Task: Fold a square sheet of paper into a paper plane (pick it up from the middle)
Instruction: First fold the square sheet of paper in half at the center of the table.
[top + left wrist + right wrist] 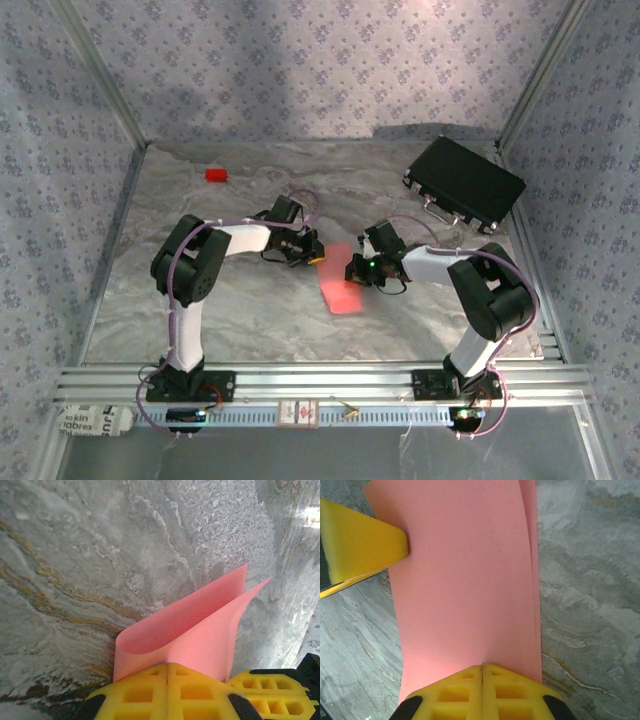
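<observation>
The grey marbled table (250, 330) is carrying everything, with the black case (465, 182) lying at an angle in its far right corner. The left arm (190, 270) and the right arm (490, 295) are both reaching inward, and their wrists are meeting near the middle of the table.

Between them, the salmon-pink square sheet of paper (342, 288) is sitting at the table's centre, bent over on itself into a loose, uncreased loop with two layers running roughly side by side (200, 630). Whether its near end is resting on the table cannot be told.

The left gripper (167, 667) is pushing against the outside of the sheet, its yellow fingers pressed flat together with no paper between them. The right gripper (482, 667) is pressing down on top of the sheet (465, 590), jaws tight together. The two grippers are standing just beside each other along the paper.

The small red block (216, 175) is lying well apart, toward the far left.
</observation>
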You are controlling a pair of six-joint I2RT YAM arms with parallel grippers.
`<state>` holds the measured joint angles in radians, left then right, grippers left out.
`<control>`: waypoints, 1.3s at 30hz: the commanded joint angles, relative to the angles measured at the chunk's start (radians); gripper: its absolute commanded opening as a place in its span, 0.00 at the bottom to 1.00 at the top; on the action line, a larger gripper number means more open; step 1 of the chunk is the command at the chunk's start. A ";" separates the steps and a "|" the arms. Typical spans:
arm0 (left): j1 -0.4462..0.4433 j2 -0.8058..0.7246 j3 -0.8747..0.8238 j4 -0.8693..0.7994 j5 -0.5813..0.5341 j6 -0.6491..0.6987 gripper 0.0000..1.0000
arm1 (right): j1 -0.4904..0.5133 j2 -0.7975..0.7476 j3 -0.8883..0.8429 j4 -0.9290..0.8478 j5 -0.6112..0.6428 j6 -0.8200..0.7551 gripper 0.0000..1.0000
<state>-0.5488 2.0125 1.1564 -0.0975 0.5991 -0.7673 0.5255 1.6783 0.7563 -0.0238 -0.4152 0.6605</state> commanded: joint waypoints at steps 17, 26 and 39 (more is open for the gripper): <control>0.079 0.071 0.086 -0.073 -0.190 -0.039 0.00 | -0.011 0.037 -0.029 -0.151 0.053 -0.058 0.00; 0.091 0.076 0.100 -0.074 -0.247 -0.095 0.00 | -0.013 0.032 -0.038 -0.147 0.047 -0.066 0.00; 0.101 0.088 0.140 -0.114 -0.255 -0.099 0.00 | -0.016 0.024 -0.051 -0.136 0.038 -0.067 0.00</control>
<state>-0.4908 2.0583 1.2716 -0.1772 0.5072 -0.8650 0.5163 1.6779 0.7532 -0.0181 -0.4110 0.6117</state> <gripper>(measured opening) 0.045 0.052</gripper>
